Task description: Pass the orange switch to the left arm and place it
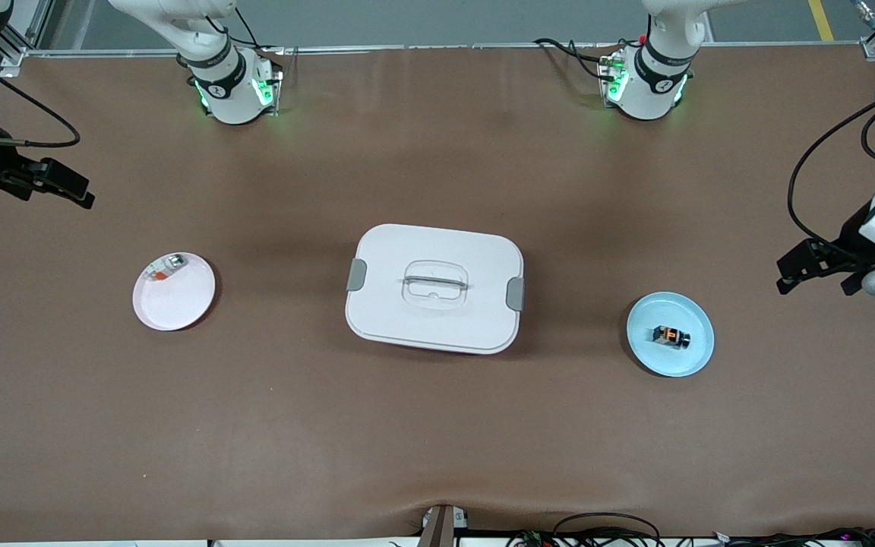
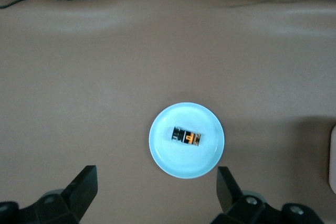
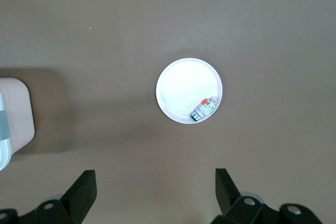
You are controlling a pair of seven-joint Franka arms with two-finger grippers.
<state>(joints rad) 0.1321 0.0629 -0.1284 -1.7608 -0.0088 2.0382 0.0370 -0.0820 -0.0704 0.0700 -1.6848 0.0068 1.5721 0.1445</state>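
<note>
With the box [image 1: 434, 289] as the landmark at mid-table, the transfer looks finished: this looks like the closing step, both arms high at the table's ends, the left one drawing back. Toward the right arm's end from the box, the right gripper [image 1: 58, 186] hangs over bare table with its fingers spread wide and empty, and the pink plate [image 1: 179, 304] below its camera carries only a small clear-and-silver piece [image 3: 203, 109] with a red bit. Toward the left arm's end from the box, the orange switch [image 1: 671, 336] lies on its side in the blue plate [image 1: 692, 365], and the left gripper [image 1: 821, 275] hovers over bare table near that plate, fingers wide apart, holding nothing. The next move, as I judge it, calls for the left gripper to go on withdrawing, empty, away from the plate, leaving the switch where it is. Both arms are cut off at the front view's edges, and the switch's detail is hard to make out.
</note>
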